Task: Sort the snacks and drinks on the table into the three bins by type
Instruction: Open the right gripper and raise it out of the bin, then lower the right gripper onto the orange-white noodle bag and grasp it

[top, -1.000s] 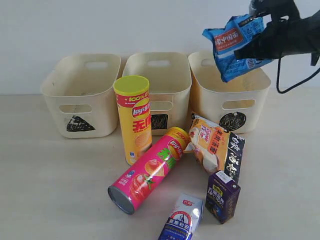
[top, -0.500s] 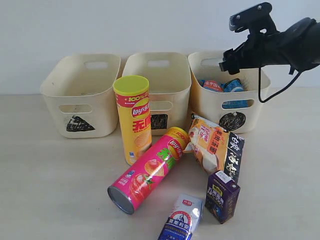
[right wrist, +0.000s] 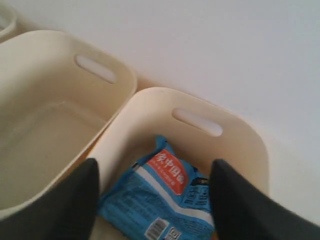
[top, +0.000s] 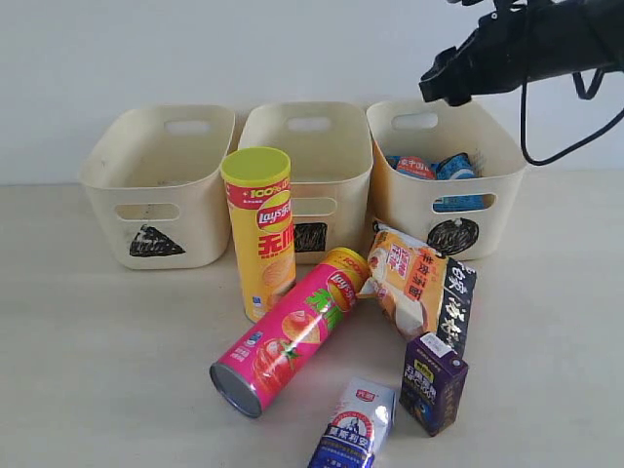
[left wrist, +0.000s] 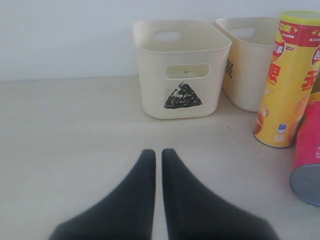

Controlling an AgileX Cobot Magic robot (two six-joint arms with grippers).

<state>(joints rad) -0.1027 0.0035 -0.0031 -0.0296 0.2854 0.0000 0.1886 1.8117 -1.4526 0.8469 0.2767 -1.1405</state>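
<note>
Bins on the table (top: 97,341) number three, in a row at the back: a triangle bin (top: 107,200), a square bin (top: 346,185) and a circle bin (top: 409,210). Chip tubes number two. The yellow tube (top: 261,234) stands upright in front of the square bin, long axis vertical, lid up. The pink tube (top: 292,331) lies on its side, long axis running diagonally, with its metal base toward the near left and its yellow lid toward the far right, just beside the orange packet (top: 409,278). Cartons number two: the purple carton (top: 434,382) stands upright at the near right, and the white-and-blue carton (top: 356,426) lies at the near edge, partly cut off. Foil packets number two – the orange one on the table in front of the circle bin, and the blue packet (top: 439,168) lying inside the circle bin. The right gripper (top: 444,83) hangs above that bin, fingers spread wide and holding nothing. The left gripper (left wrist: 158,155) sits over bare table in front of the triangle bin, fingers nearly together with only a thin slit between them, empty. One second before, the right gripper held the blue packet in the air above the circle bin – the packet now rests in the bin, and the arm has lifted higher; all other items are unmoved.
</note>
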